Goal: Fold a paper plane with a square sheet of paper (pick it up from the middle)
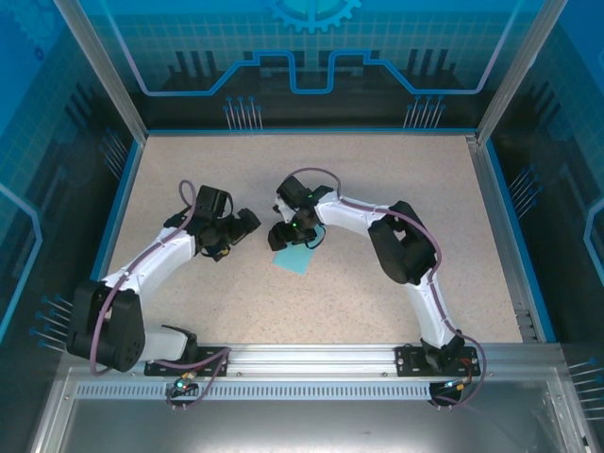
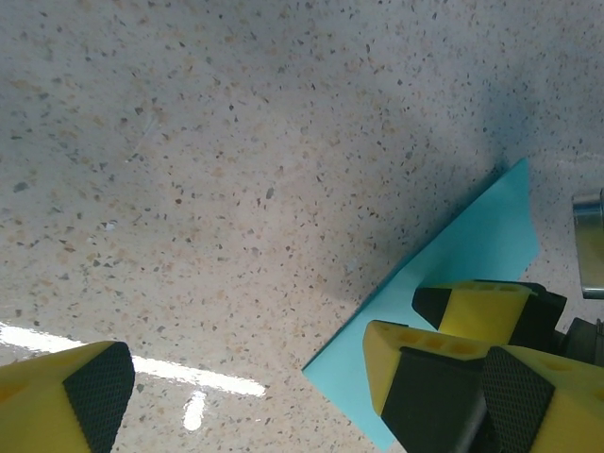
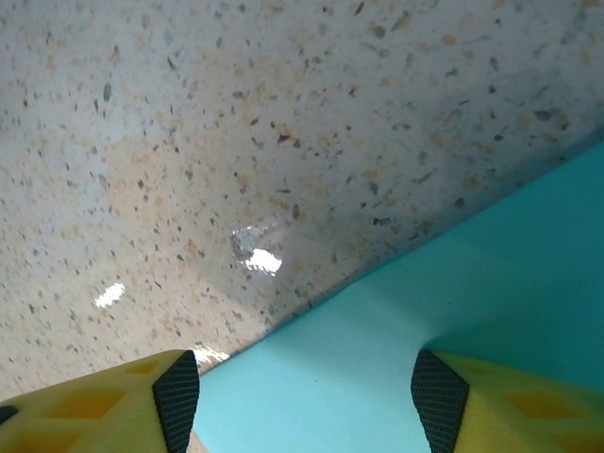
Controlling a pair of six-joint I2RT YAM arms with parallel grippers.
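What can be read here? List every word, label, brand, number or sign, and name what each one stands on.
None: no word, number or brand can be read in any view.
The square sheet of paper is plain cyan, with no print.
The back panel bears a gear emblem and line patterns, but no letters.

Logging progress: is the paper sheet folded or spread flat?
Folded, as far as shown: the paper sheet lies doubled over on the table, a folded edge along its long side. The right gripper covers part from above.
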